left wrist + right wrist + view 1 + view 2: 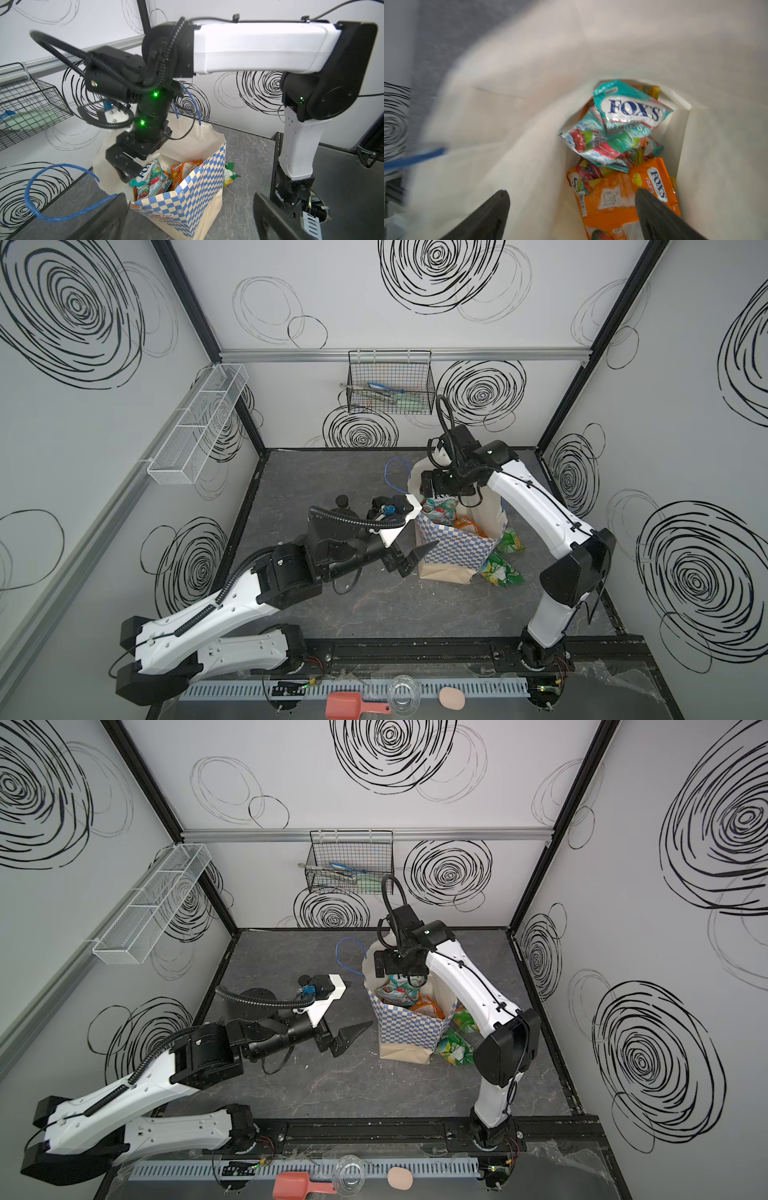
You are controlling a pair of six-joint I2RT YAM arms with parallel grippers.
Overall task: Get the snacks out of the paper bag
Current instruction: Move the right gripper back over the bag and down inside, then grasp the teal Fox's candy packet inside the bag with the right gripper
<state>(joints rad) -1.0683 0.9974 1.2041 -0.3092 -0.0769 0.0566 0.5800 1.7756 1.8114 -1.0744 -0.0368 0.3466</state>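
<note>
Your right fingers (488, 214), spread and empty, sit in the paper bag (529, 104) mouth above the snacks (631, 112); left fingers (357, 1029) spread beside its checkered edge; worktop (374, 1094) front open.

light: soft, even, bright; faint shadows on dark desk (374, 614) | top views: sharp, straight lines bowed at edges | left wrist: right arm (116, 68) blurred, edges bent | right wrist: paper bag (508, 104) smeared, packets (631, 112) glint with glare

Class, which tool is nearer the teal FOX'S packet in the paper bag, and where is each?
Right. The right tool hangs open at the mouth of the paper bag, above the teal FOX'S packet. The left tool, also open, is outside, beside its checkered wall.
</note>
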